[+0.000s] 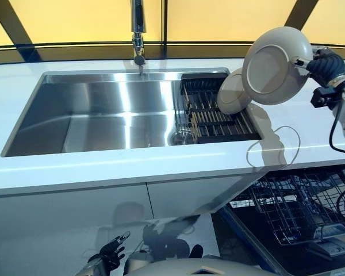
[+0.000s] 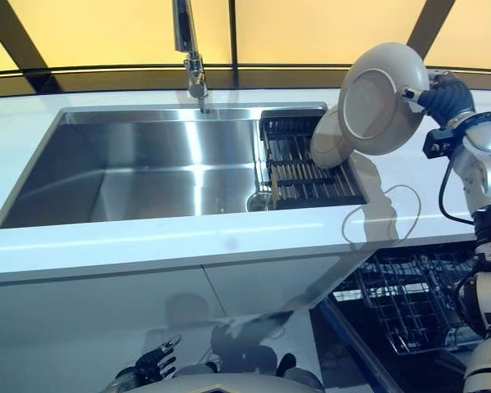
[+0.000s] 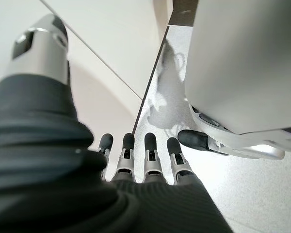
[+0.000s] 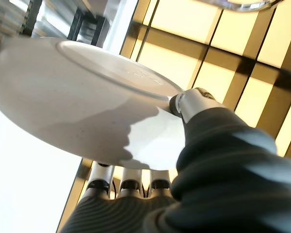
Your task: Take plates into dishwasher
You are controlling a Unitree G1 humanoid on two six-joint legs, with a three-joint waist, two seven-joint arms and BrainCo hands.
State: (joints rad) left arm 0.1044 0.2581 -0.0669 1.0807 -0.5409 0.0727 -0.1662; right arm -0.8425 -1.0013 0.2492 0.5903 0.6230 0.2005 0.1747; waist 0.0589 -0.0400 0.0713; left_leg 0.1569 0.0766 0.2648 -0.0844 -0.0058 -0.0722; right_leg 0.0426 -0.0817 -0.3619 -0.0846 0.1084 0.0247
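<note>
My right hand (image 1: 325, 64) is shut on a beige plate (image 1: 276, 64), pinching its rim and holding it upright in the air above the counter, right of the sink. In the right wrist view the plate (image 4: 77, 102) lies over my fingers (image 4: 128, 184) with the thumb on its rim. A second beige plate (image 1: 234, 94) leans in the black dish rack (image 1: 210, 118) inside the sink. The dishwasher's wire rack (image 1: 296, 207) stands pulled out below the counter at the lower right. My left hand (image 1: 108, 253) hangs low by the cabinet, fingers relaxed and empty.
A steel sink (image 1: 103, 115) with a tap (image 1: 138, 34) fills the white counter (image 1: 132, 167). White cabinet doors (image 1: 75, 218) run below the counter. The dishwasher's open door (image 1: 259, 247) lies at the lower right.
</note>
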